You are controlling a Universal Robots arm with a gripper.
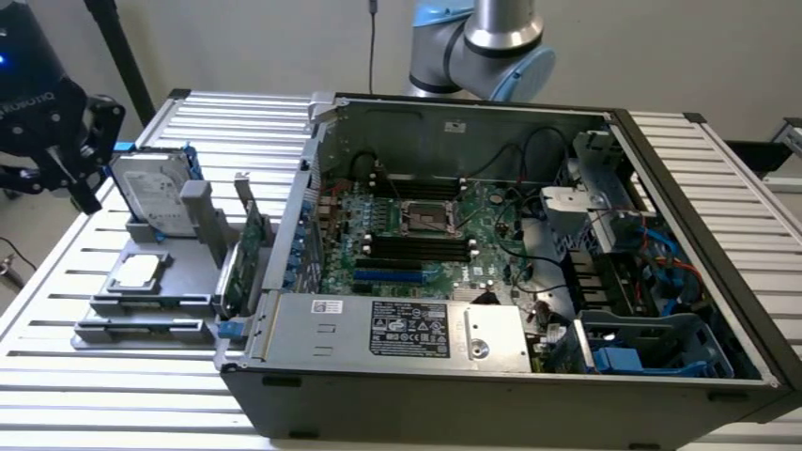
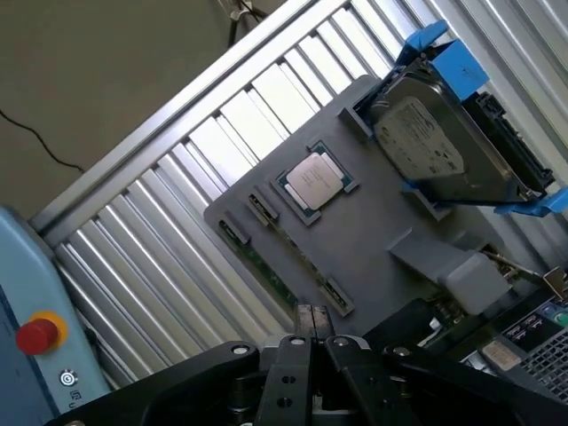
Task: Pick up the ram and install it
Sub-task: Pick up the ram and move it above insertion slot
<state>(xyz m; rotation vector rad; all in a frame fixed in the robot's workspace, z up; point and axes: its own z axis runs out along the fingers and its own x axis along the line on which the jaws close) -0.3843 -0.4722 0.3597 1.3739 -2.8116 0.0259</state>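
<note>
first, spread the gripper (image 2: 311,321), jaws pressed together and empty, then align it along the ram (image 2: 268,264) at the tray's (image 2: 359,222) edge.

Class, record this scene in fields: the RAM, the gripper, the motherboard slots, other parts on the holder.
ram: long thin green circuit-board stick, standing in the grey holder tray
gripper: black gripper, shut, holding nothing, near the stick
slots: long black motherboard slots in the open case, empty
other parts: square silver processor chip, silver hard drive

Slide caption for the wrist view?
Tool poised over the grey tray, nearest the ram, with processor and hard drive beyond.
</note>
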